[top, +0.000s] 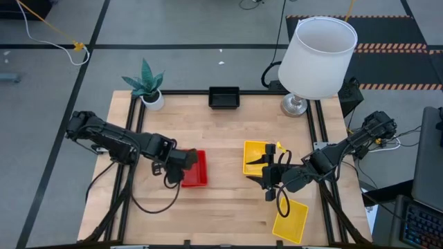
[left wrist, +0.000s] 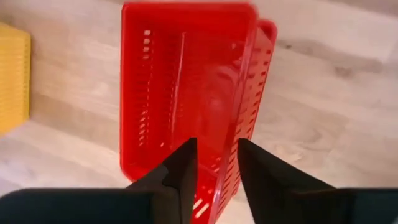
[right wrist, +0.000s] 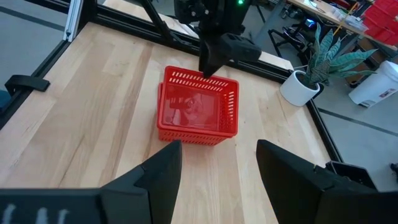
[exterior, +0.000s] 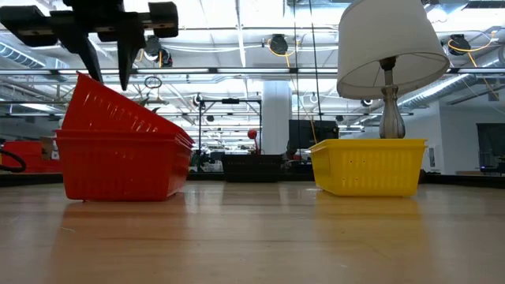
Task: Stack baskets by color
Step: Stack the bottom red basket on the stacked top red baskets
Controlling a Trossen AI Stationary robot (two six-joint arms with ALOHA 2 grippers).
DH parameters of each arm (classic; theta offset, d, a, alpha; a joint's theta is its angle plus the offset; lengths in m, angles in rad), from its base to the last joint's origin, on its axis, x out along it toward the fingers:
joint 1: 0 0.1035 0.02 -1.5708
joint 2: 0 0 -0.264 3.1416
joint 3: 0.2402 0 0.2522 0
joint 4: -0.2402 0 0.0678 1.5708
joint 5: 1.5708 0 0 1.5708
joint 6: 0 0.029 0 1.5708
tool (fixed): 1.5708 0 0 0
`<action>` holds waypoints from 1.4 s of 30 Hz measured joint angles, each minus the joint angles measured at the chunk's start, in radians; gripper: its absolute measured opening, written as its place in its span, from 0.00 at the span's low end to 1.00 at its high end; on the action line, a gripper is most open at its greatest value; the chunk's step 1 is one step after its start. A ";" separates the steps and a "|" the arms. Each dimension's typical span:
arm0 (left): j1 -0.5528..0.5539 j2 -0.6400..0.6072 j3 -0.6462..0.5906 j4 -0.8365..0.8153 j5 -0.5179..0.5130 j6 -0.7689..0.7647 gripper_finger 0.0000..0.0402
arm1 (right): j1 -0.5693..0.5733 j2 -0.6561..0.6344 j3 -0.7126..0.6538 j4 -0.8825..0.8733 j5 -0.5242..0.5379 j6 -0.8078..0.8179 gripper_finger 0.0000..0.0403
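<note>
Jaws of the left gripper (left wrist: 214, 177) are seen narrowly parted astride the raised rim of a tilted red basket (left wrist: 186, 87), nested crookedly in another red basket (exterior: 118, 166). Farther off, the right gripper (right wrist: 217, 171) is held half open above the table (top: 228, 207).

A pale wood worktop (top: 221, 207) stands on a grey floor (top: 62, 83). A white lamp (top: 317, 59) and potted plant (top: 147, 86) sit at its far edge; ceiling lights (exterior: 237, 35) glow beyond.
</note>
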 joint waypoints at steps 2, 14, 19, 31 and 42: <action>-0.009 0.000 -0.009 0.003 0.028 0.001 0.23 | 0.000 0.000 0.000 -0.001 0.000 0.000 0.50; -0.022 0.000 -0.092 0.057 0.024 0.006 0.05 | 0.000 0.000 0.000 -0.003 0.000 0.000 0.50; -0.032 -0.006 -0.092 0.070 -0.006 0.039 0.04 | 0.000 0.000 0.000 -0.002 0.000 0.000 0.50; -0.027 -0.006 -0.092 0.082 -0.169 -0.115 0.34 | 0.000 0.000 0.000 -0.005 0.000 0.000 0.50; -0.068 -0.053 -0.055 0.022 -0.221 -0.631 0.47 | 0.000 0.000 0.000 -0.005 0.000 0.000 0.50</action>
